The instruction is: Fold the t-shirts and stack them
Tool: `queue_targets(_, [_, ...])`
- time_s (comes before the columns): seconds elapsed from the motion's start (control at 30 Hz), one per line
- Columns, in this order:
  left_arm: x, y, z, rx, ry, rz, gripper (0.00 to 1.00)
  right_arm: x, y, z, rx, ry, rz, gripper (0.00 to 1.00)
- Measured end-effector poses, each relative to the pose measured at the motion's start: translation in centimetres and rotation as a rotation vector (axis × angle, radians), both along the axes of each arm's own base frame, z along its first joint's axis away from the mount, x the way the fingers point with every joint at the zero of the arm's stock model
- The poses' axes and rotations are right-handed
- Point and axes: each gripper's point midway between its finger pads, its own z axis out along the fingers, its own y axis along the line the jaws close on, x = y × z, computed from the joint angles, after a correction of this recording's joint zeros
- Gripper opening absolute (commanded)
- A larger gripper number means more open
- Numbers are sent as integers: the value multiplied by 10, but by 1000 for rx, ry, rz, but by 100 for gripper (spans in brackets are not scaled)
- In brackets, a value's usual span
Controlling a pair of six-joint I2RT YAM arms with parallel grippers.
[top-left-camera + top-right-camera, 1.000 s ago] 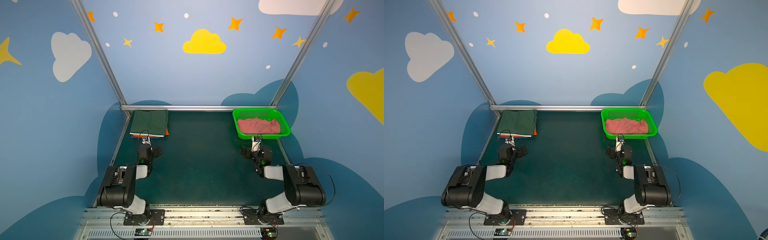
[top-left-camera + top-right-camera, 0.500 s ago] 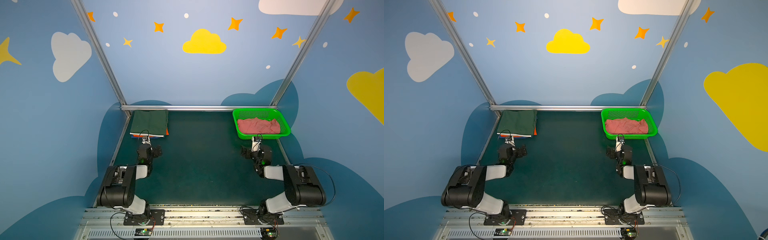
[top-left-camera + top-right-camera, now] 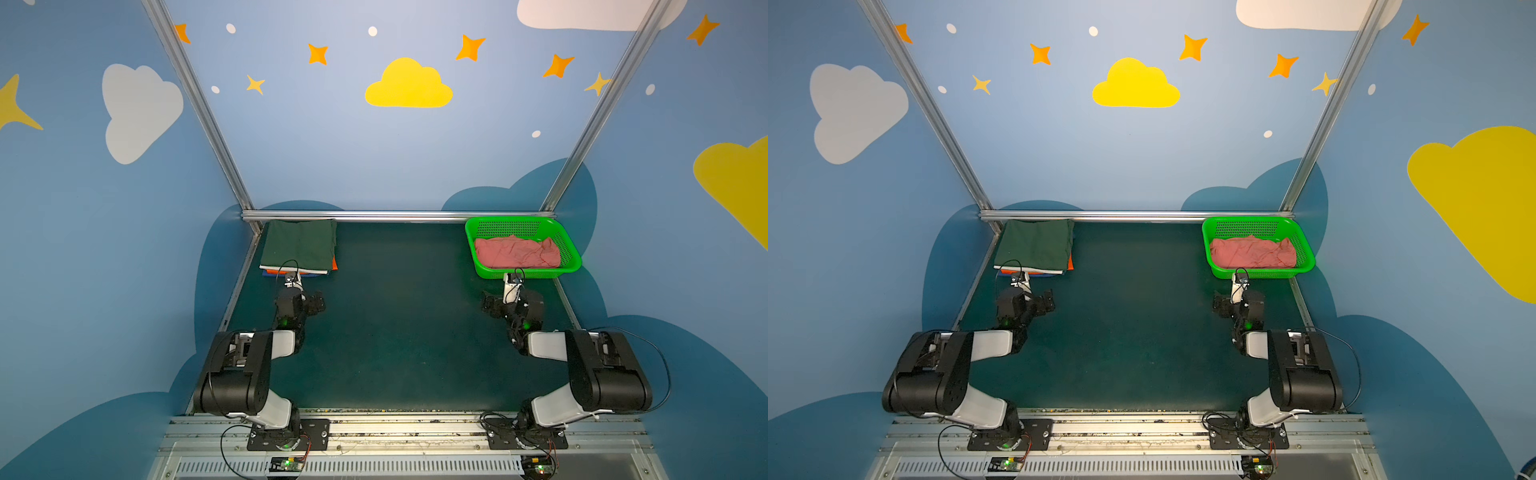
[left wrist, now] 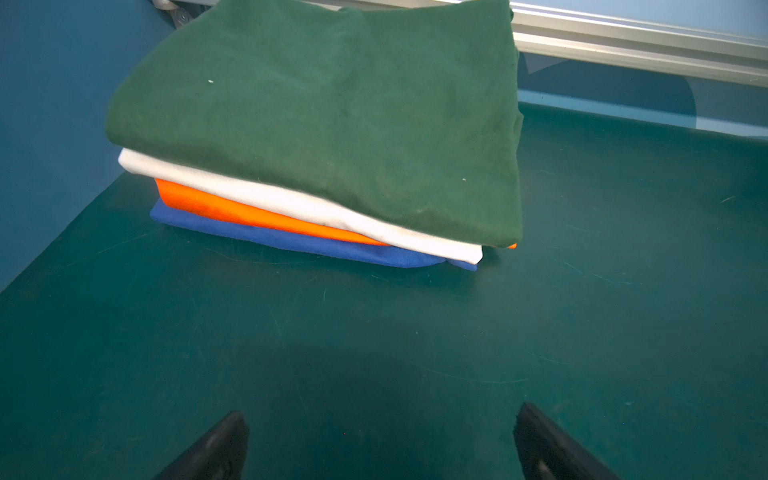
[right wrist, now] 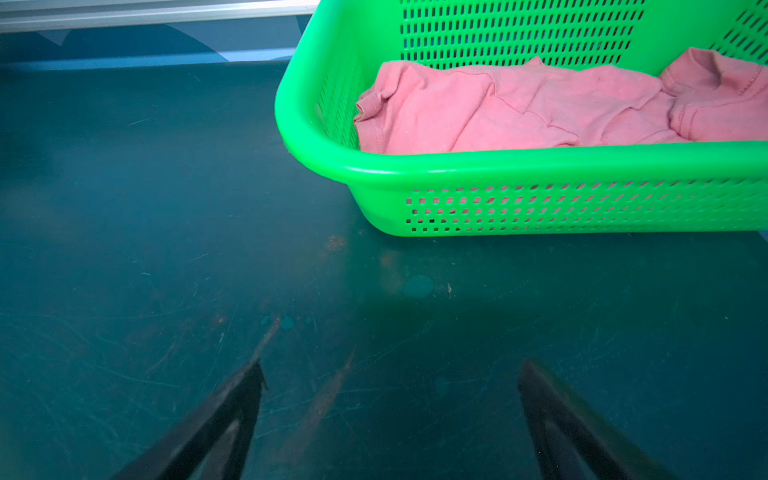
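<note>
Pick-up step, as judged: left jaws and right jaws gape empty; the right should next reach ahead into the green perforated plastic basket [image 5: 457, 166] for the crumpled salmon-pink cloth t-shirt [image 5: 519, 108].

My table [image 3: 395, 340] is a dark green mat, scratched all over, with brownish smears [image 5: 316, 399] showing in the right wrist view, and a metal rail [image 3: 374, 215] runs along its far edge. Far-left corner: a folded stack of t-shirts [image 3: 299, 249] lies flat on the mat right up by the rail, and the blue shirt [image 4: 291, 243] at the bottom is the one touching the surface. Far-right corner: a green perforated basket [image 3: 528, 272] stands upright on the mat close to the rail, well apart from the stack.
</note>
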Motion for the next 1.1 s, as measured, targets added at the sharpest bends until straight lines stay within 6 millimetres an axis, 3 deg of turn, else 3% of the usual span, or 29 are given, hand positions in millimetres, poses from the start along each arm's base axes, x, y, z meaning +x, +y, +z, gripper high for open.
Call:
queue_targets(0.1, [0, 8, 4, 7, 21, 55, 96, 0, 0, 0, 0, 0, -2, 97])
queue_targets(0.17, [3, 14, 20, 24, 21, 101, 95, 0, -1, 0, -5, 6, -10, 96])
queue_targets(0.27, [9, 16, 65, 34, -40, 158, 93, 0, -1, 7, -12, 9, -15, 95])
queue_targets(0.43, [3, 2, 142, -36, -136, 178, 91, -2, 4, 33, -25, -28, -20, 95])
queue_targets(0.57, [-9, -11, 189, -148, -149, 164, 89, -10, 16, 54, -29, -25, 10, 95])
queue_targets(0.67, [-20, -23, 210, -235, -139, 122, 86, -15, 28, 75, -29, -16, 41, 95])
queue_targets(0.83, [-30, -50, 215, -331, -51, 7, 85, -13, 34, 123, -18, -35, 54, 95])
queue_targets(1.03, [-35, -66, 183, -316, 137, -74, 84, 8, 34, 191, -1, -38, 39, 96])
queue_targets(1.1, [-39, -66, 171, -310, 176, -78, 84, 21, 33, 205, 1, -27, 30, 96])
